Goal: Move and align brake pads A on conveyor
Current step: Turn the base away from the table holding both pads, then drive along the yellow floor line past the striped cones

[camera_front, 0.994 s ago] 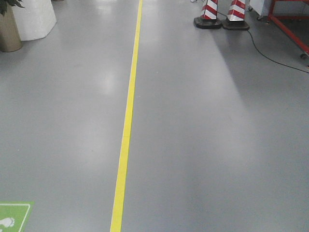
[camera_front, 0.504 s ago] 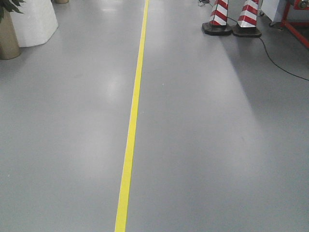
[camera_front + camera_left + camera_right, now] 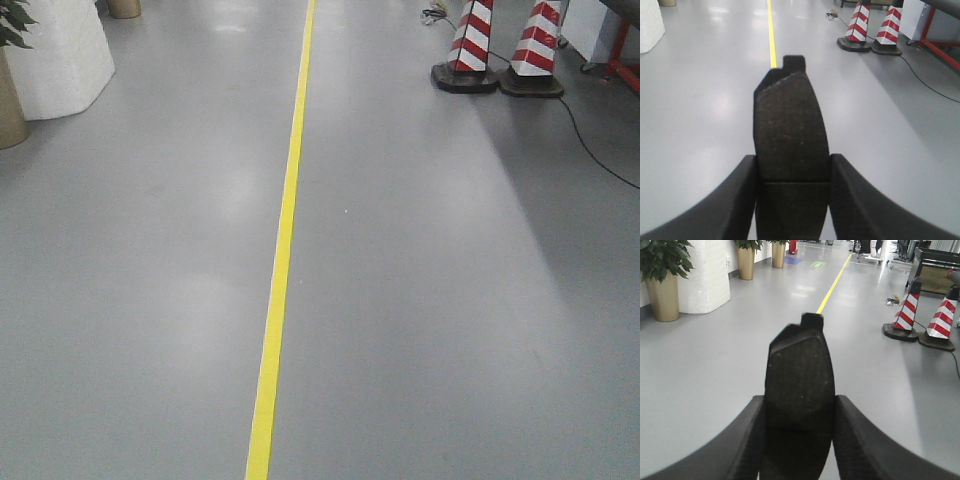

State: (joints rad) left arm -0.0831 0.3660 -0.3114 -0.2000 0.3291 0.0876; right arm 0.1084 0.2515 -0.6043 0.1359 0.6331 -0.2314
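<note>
Brake pads A (image 3: pixel 790 115) sit one per hand: our left hand (image 3: pixel 792 161) clamped on one, our right hand (image 3: pixel 799 401) on the other pad (image 3: pixel 799 365), squeezed by the long edges, likely for carrying; we see only floor (image 3: pixel 450 300) ahead, no conveyor.

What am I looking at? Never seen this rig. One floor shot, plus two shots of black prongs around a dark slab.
It is a two-armed robot on a mobile base. The front camera looks ahead at a glossy grey floor with a yellow tape line and two red-and-white striped cones. The other two cameras sit on the wrists and look along each gripper. The left gripper is shut on a flat dark grey brake pad. The right gripper is shut on a second dark brake pad. The black prongs are the gripper fingers. No work surface is in view, only floor.
</note>
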